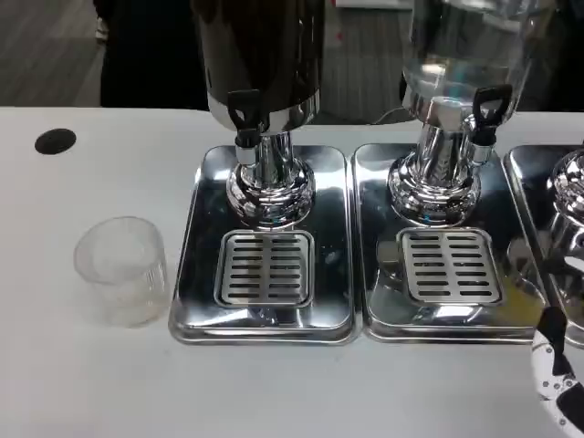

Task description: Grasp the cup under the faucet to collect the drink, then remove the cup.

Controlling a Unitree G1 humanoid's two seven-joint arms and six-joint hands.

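A clear plastic cup (121,270) stands upright on the white table, left of the dispensers, with nothing visible inside. The dark drink dispenser (260,64) has a black tap (245,117) over a slotted drip grate (265,267) on a shiny steel tray (201,310). A second dispenser with a clear tank (461,55) and its own black tap (484,114) stands to the right above another grate (450,265). Part of my right hand (558,376), white and black, shows at the lower right edge near the tray's corner; how its fingers lie is cut off by the frame.
A third chrome dispenser base (570,187) sits at the far right edge. A black round spot (55,140) marks the table at the far left. Bare white table lies in front of the trays and around the cup.
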